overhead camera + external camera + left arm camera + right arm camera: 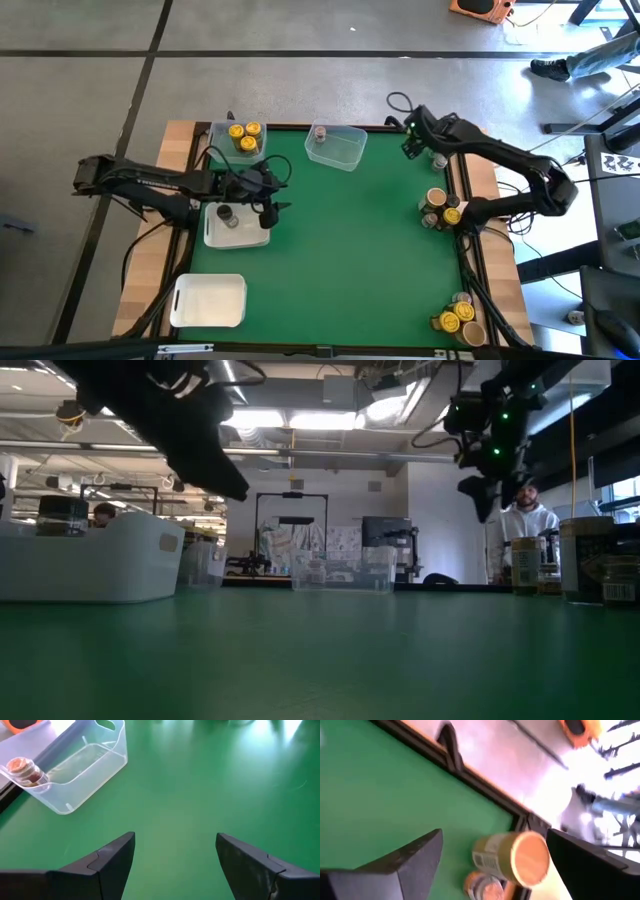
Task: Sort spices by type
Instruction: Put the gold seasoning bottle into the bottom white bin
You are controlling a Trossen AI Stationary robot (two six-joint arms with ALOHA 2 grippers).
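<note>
Sorting in progress. The right gripper (411, 143), jaws wide and empty, hangs over the far right corner of the green bench (350, 240), a tan-lidded jar (512, 858) lying between its jaws in the wrist view; judged step: reaching for it. The next move calls for descent and closure. The left gripper (272, 197), jaws wide and empty, waits beside the white tray (212, 233). Yellow-lidded jars (243, 135) fill one clear tub (222, 130).
</note>
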